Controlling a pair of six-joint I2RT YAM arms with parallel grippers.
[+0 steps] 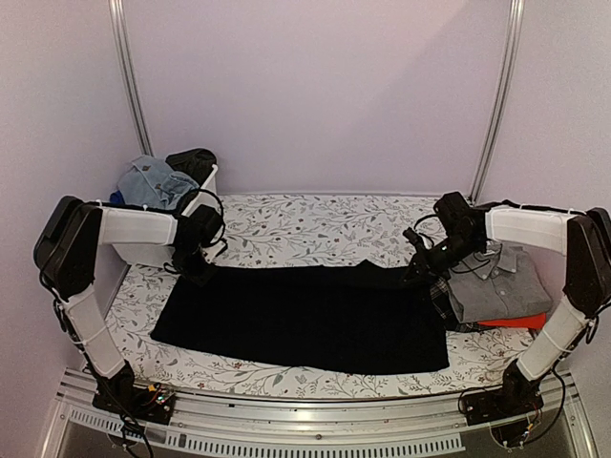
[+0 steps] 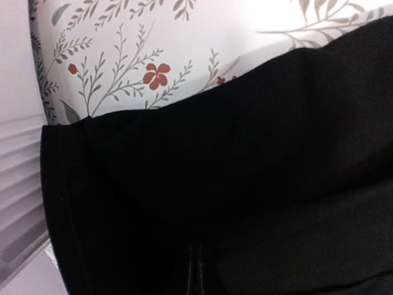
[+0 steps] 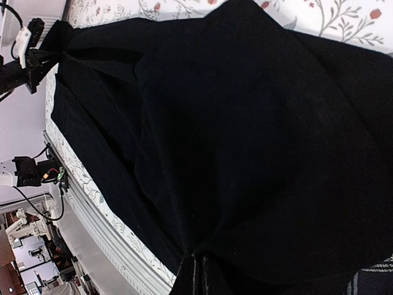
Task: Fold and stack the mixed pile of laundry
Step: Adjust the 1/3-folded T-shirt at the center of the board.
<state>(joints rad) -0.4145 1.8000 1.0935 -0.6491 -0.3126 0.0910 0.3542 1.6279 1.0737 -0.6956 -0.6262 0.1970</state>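
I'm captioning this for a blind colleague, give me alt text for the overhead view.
A black garment lies spread on a flowered table, the left gripper and right gripper each pinching its far edge. A grey shirt lies folded at right.

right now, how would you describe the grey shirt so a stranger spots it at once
Go to the right edge of the flower-print table, beside the right arm. A small stack lies there next to the wide black garment; the grey shirt is its folded top layer, collar showing, red cloth peeking out beneath.
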